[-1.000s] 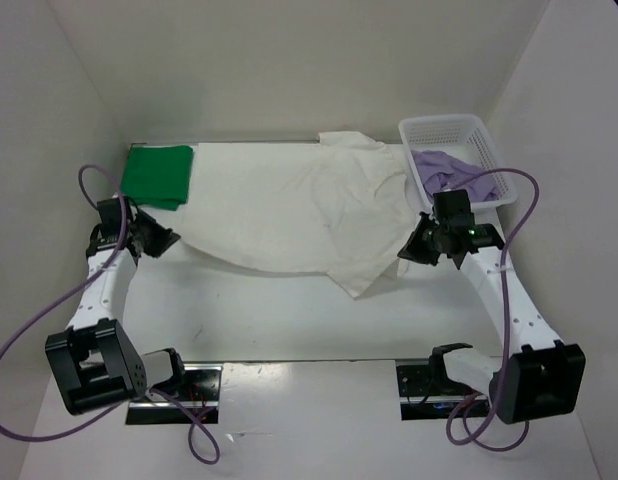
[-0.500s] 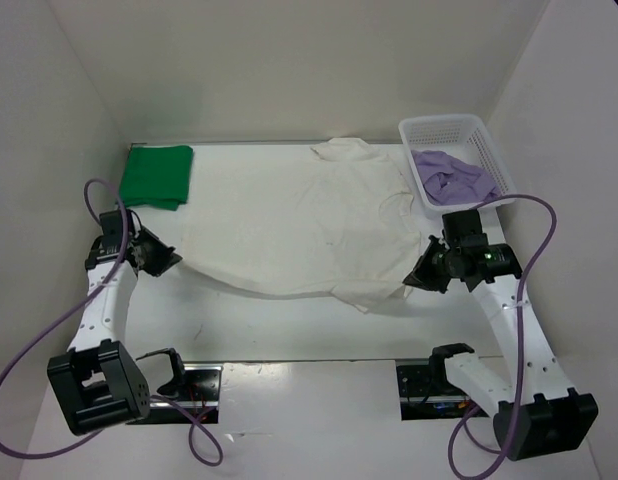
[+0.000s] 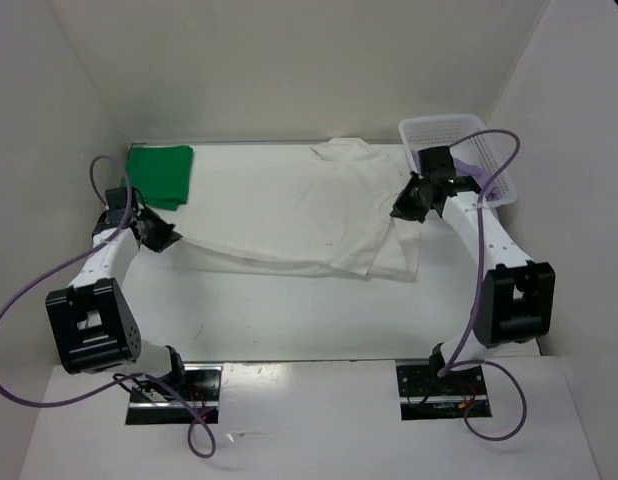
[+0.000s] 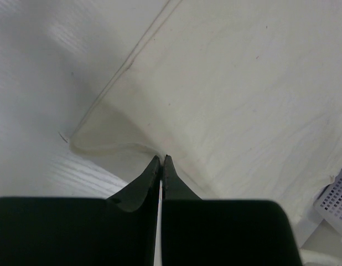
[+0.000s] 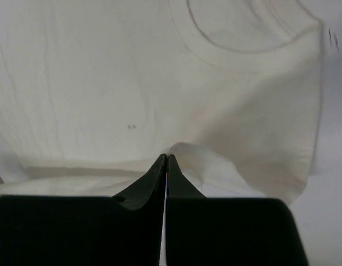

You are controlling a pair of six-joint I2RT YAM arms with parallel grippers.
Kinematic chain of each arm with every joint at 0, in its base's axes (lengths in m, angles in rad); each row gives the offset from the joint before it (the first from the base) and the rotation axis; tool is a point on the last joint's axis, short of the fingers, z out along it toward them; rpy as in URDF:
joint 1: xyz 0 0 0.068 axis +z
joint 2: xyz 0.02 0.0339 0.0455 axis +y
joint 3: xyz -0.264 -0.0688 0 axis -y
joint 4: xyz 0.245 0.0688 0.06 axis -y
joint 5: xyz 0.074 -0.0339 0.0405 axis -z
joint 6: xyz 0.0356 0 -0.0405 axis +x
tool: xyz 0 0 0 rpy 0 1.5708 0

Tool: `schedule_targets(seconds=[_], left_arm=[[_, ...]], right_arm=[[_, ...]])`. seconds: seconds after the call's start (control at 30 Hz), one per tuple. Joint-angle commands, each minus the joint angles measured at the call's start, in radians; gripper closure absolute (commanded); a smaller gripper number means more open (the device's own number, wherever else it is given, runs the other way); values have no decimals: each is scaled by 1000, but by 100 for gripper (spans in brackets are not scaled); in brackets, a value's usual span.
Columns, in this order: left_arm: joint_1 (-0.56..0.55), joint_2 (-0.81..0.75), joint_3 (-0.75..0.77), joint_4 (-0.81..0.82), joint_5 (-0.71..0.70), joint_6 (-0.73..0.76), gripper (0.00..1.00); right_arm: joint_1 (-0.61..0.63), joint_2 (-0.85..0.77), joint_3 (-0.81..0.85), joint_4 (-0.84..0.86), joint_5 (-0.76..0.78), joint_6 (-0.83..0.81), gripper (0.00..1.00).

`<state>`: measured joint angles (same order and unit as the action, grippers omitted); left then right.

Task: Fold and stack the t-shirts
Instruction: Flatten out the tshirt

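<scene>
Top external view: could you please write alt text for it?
The left gripper and right gripper pinch opposite edges of a white t-shirt spread on the table. A folded green t-shirt lies back left; a purple t-shirt sits in a basket back right.

White tabletop [image 3: 289,310]. Folded green t-shirt [image 3: 160,175] lies flat at upper left of frame. White t-shirt [image 3: 289,215] spread across centre. White mesh basket [image 3: 444,128] stands at upper right, beside it.

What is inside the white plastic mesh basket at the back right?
A light purple cloth t-shirt lies in the white plastic mesh basket. The right arm reaches across in front and covers much of it, so anything beneath or beside the shirt cannot be seen.
</scene>
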<state>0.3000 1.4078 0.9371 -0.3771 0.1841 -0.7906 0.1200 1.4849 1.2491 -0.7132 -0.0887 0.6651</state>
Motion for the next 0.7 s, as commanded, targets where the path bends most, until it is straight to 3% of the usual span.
schedule_targets(seconds=[0.0, 0.3, 0.67], left_arm=[[-7, 28, 49, 87, -18, -21, 100], [-7, 203, 126, 153, -47, -30, 100], [-16, 333, 180, 247, -66, -61, 100]], right_arm=[[-13, 87, 96, 122, 50, -44, 100], [-22, 325, 321, 144, 60, -73, 100], [-22, 515, 466, 190, 109, -91, 100]])
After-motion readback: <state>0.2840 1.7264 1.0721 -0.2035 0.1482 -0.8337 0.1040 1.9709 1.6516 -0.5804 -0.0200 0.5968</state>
